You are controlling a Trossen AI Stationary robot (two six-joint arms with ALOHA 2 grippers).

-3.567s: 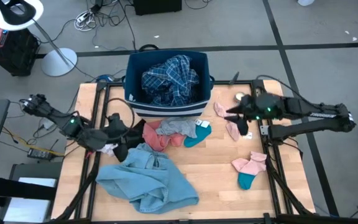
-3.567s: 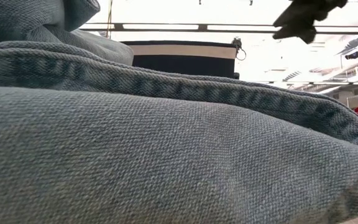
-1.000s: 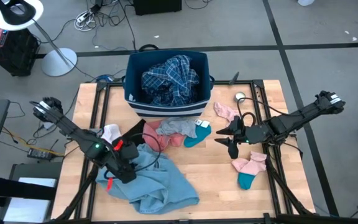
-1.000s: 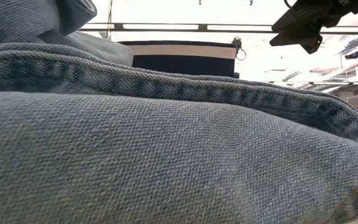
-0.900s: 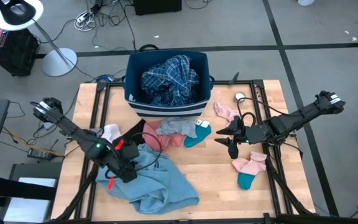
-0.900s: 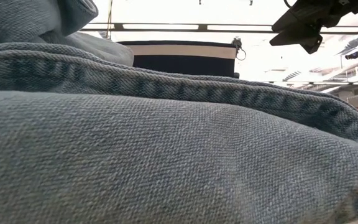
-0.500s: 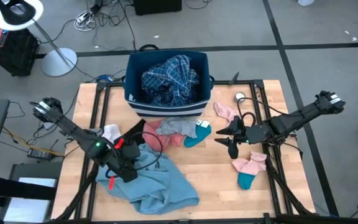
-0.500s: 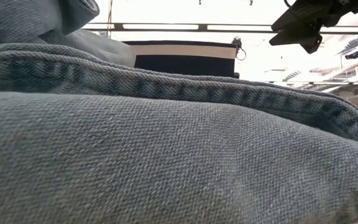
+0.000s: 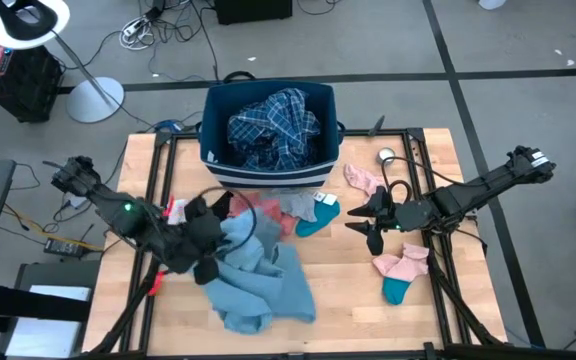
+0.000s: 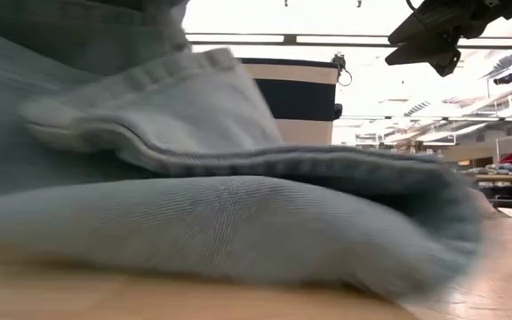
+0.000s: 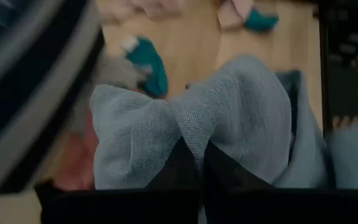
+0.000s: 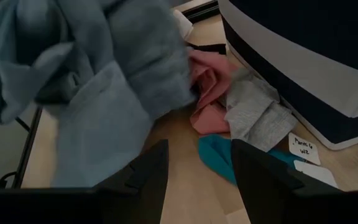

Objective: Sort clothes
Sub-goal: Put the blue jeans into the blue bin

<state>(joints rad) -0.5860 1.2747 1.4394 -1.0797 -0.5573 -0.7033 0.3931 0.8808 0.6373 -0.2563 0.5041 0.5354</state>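
Note:
The large light-blue piece (image 9: 258, 275) lies near the table's front with one part bunched up and raised; it fills the low view (image 10: 194, 204). My left gripper (image 9: 216, 238) is shut on that bunch. A blue plaid shirt (image 9: 273, 125) lies in the navy bin (image 9: 268, 170). Coral-pink (image 9: 250, 208) and grey (image 9: 293, 205) items and a teal sock (image 9: 318, 215) lie in front of the bin. My right gripper (image 9: 360, 226) hovers open above the table's right half, near the pink and teal socks (image 9: 401, 272). My left gripper pinches a gathered bunch of the light-blue piece (image 11: 197, 142) between its two fingers (image 11: 179, 168); the cloth puffs out on both sides of them. The fingers slant down from the table's left. The held part is raised, and the rest hangs down with its lower part (image 9: 253, 310) on the table.
A small round metal tin (image 9: 385, 156) sits at the far right of the table, with a pink sock (image 9: 363, 182) beside it. Black frame rails (image 9: 158, 150) run along the table's edges. Bare wood shows in the middle front (image 9: 343, 290).
My left gripper has shut on the light-blue piece and risen, shifting a little toward the bin. The garment's held part has lifted and gathered into a bunch; its left side has been drawn in, while its lower part stays on the table.

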